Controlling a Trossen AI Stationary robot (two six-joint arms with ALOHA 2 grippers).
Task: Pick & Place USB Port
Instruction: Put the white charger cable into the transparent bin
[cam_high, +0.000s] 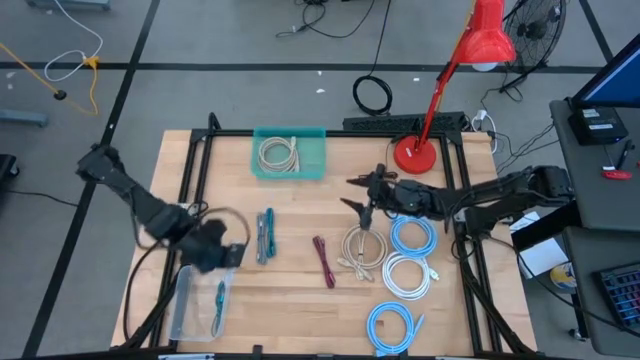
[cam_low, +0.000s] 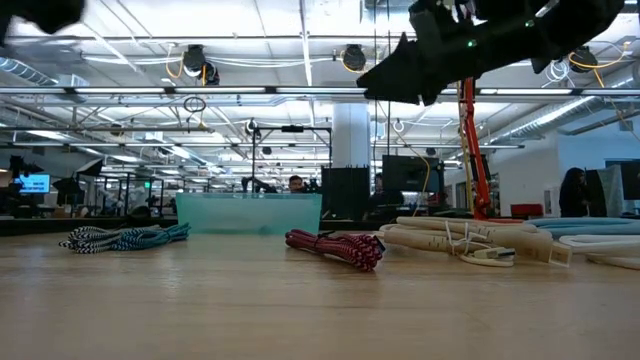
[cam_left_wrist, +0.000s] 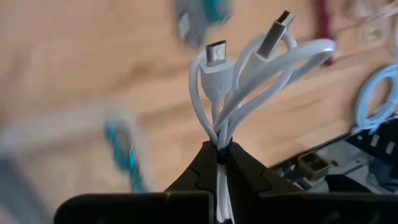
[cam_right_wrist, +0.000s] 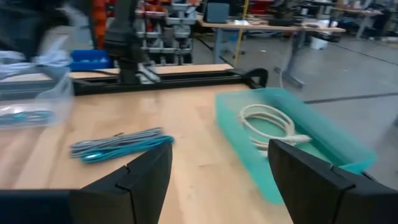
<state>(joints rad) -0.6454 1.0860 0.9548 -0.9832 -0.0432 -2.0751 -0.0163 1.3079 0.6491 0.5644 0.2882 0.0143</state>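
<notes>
My left gripper hovers just past the far end of a clear bin at the table's near left and is shut on a white USB cable. A teal-blue cable lies in that bin. My right gripper hangs open above the table's middle right, over a beige cable bundle, and touches nothing. A teal bin at the far edge holds a beige coil. In the right wrist view, that gripper faces the teal bin. My left gripper pinches the white cable's bunched strands between its two fingertips. The loops and both plugs stick out beyond the fingers, and the bundle is lifted clear of the table.
On the wood lie a blue-grey braided cable, a red cable and pale blue and white coils near the right side. A red desk lamp stands at the far right. A black frame edges the table.
</notes>
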